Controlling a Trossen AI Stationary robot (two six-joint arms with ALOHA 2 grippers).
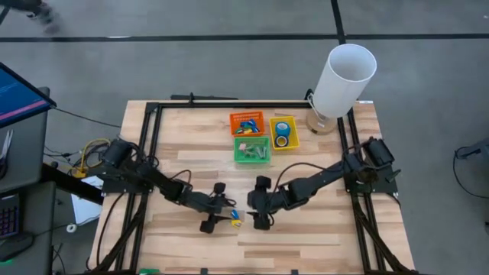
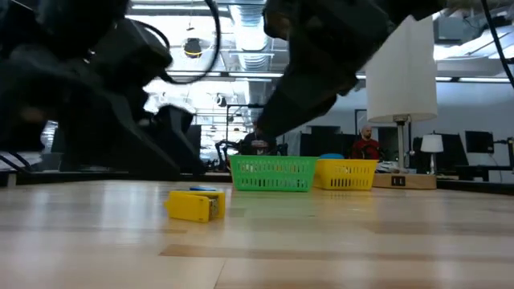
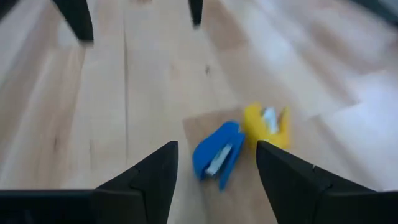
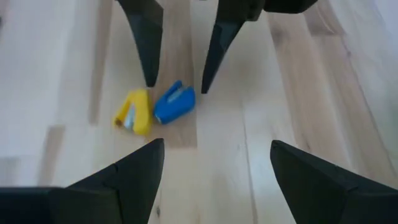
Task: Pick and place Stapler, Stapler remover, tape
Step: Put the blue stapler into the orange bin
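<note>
1. My left pincer (image 3: 214, 180), jaws parted and empty, hung over the small blue plastic stapler (image 3: 216, 155) on the wooden counter (image 1: 306, 229).
2. It lay touching the small yellow plastic stapler (image 3: 266, 123), long axis slanting across my jaws.
3. My right pincer (image 4: 214, 165) waited released, farther off.

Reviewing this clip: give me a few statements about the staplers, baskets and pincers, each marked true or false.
1. A blue stapler and a yellow stapler lie side by side on the table. True.
2. The left pincer grips the blue stapler. False: it stands open around it, not clamped.
3. The right pincer is open and empty. True.
4. The tape sits in the green basket. False: it is in the yellow basket.
</note>
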